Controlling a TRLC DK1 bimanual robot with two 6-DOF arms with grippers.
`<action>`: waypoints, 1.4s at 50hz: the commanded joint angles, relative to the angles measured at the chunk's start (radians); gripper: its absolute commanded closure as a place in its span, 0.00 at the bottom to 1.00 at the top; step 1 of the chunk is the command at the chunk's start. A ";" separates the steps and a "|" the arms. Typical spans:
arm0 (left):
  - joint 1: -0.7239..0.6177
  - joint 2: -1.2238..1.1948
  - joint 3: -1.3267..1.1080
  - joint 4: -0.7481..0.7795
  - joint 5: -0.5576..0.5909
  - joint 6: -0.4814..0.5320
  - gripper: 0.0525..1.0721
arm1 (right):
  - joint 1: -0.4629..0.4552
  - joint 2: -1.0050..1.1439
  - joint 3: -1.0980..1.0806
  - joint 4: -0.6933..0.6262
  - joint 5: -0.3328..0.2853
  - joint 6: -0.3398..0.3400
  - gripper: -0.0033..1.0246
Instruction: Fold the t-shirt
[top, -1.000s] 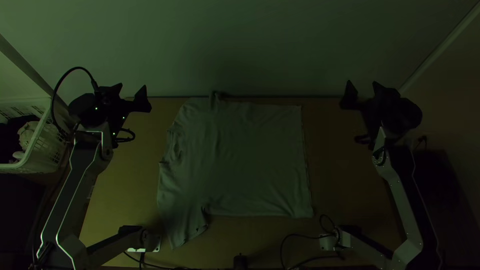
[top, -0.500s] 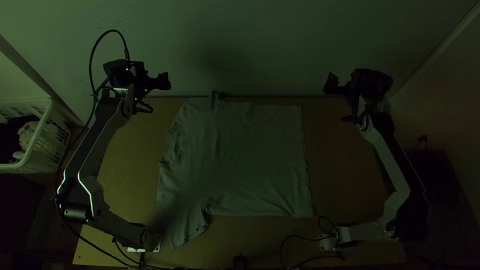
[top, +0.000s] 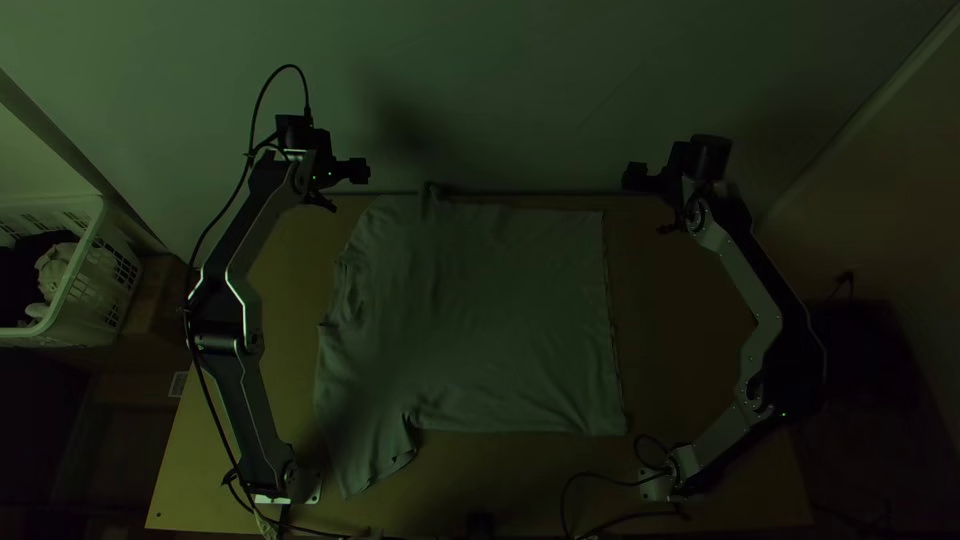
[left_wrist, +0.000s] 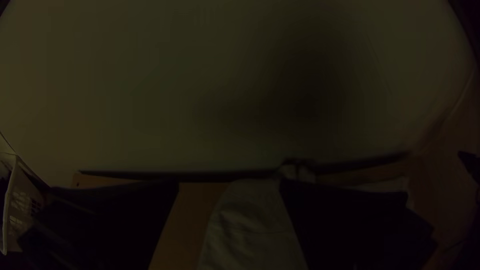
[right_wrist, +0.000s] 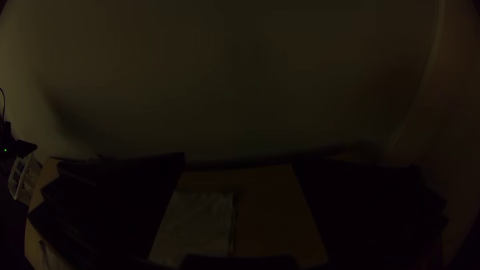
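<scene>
The t-shirt (top: 500, 320) lies spread on the worktop (top: 685, 350), one sleeve toward the near edge. The left end effector (top: 352, 171) and right end effector (top: 636, 177), near the far edge, are released, fingers apart.

The light was dim, with soft shadows on the wall (top: 540, 90); both wrist views were darker, straight edges bowed.

Left pincer (top: 342, 168): now farther in toward the middle, farther up the top view. Right pincer (top: 655, 178): shifted inward too, gap between the two narrower. Left arm (top: 228, 305) and right arm (top: 765, 320) both swung inward, reaching up straighter.
</scene>
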 joint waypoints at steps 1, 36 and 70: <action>-0.006 0.072 0.068 -0.027 -0.009 -0.022 0.06 | 0.017 0.038 0.039 -0.032 0.006 0.043 0.04; -0.016 0.308 0.157 -0.058 -0.032 -0.001 0.14 | 0.041 0.099 0.016 -0.131 0.006 0.093 0.04; -0.035 0.389 0.174 -0.047 -0.071 0.053 0.98 | 0.044 0.162 0.011 -0.131 0.005 0.121 0.04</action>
